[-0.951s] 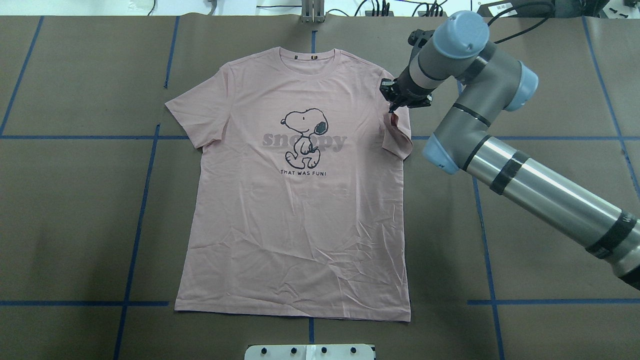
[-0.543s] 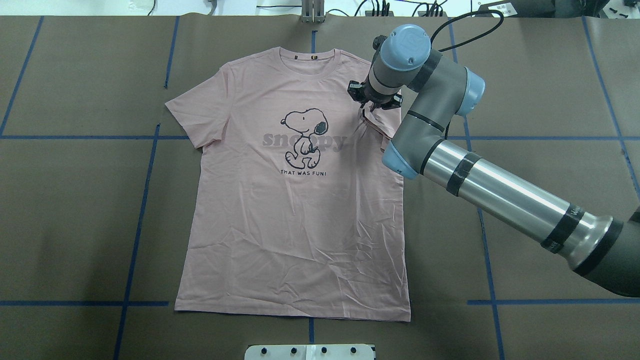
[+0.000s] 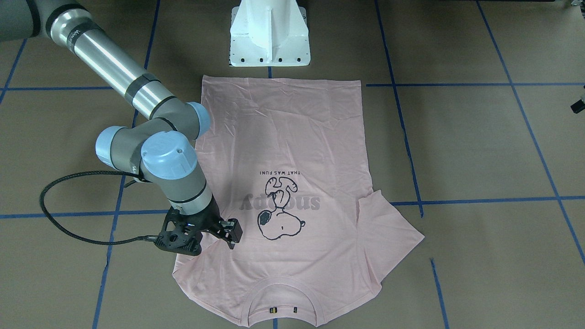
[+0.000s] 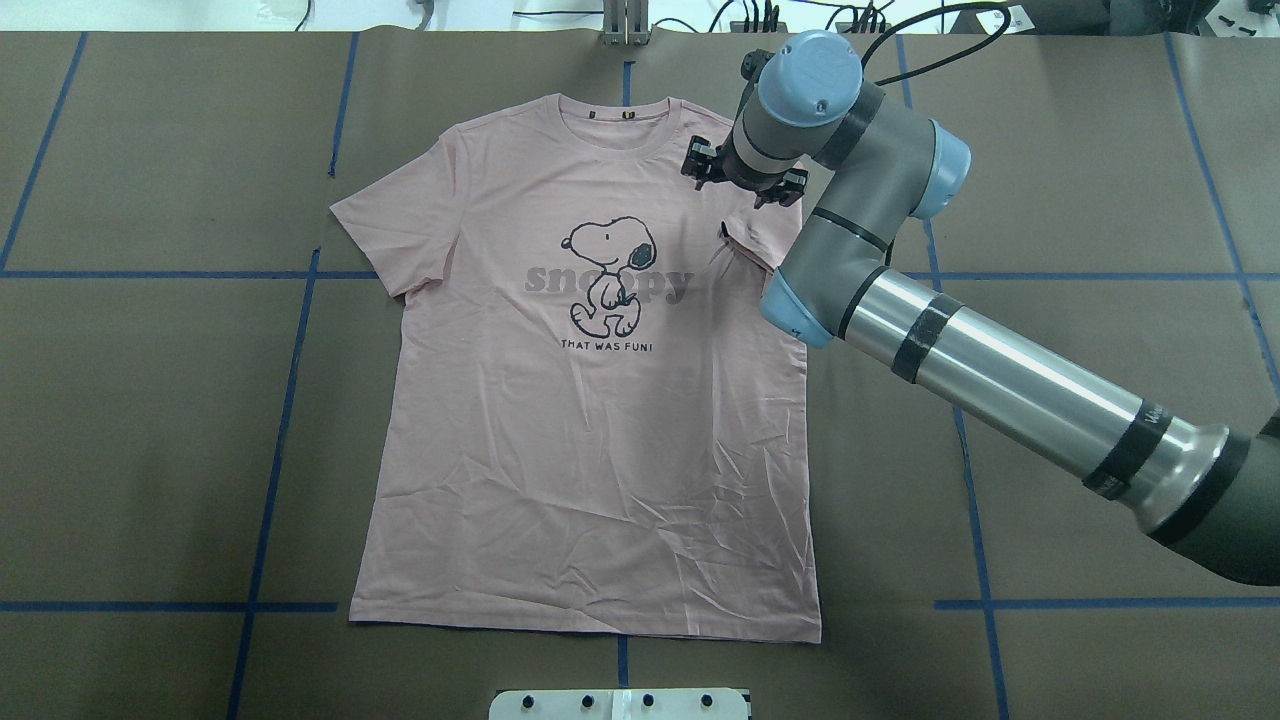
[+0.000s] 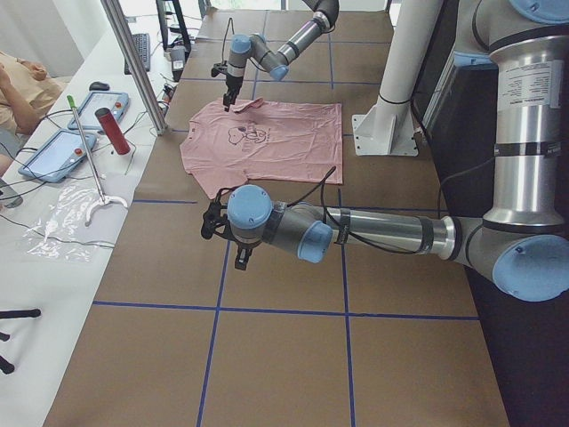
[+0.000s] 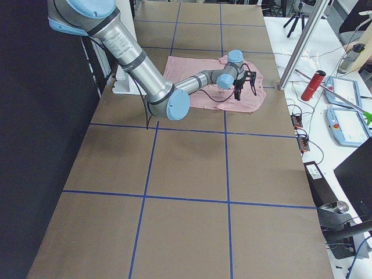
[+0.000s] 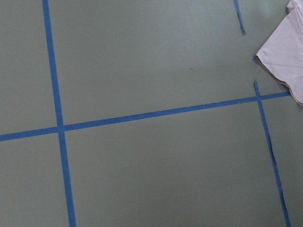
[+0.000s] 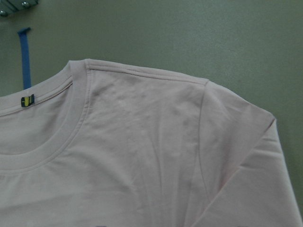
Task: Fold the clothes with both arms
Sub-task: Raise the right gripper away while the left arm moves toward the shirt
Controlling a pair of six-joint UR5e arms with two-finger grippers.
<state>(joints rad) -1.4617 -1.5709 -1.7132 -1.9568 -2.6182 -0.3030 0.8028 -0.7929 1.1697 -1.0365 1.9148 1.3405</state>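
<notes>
Springback threatens the tucked sleeve (image 4: 752,240) at upper right of the T-shirt (image 4: 590,450), flat on the counter (image 4: 150,400) at frame centre: the right gripper (image 4: 742,182) jaws hang wide and empty, nothing pinning it. Left gripper (image 5: 240,256): jaws wide open.

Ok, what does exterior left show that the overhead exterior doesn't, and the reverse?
Only exterior left: the left arm hanging over the table, off the T-shirt, plus a red bottle on the side bench. Clearer overhead: the right end effector with open jaws above the folded-in sleeve. Both: the T-shirt flat, the right arm over its shoulder.
</notes>
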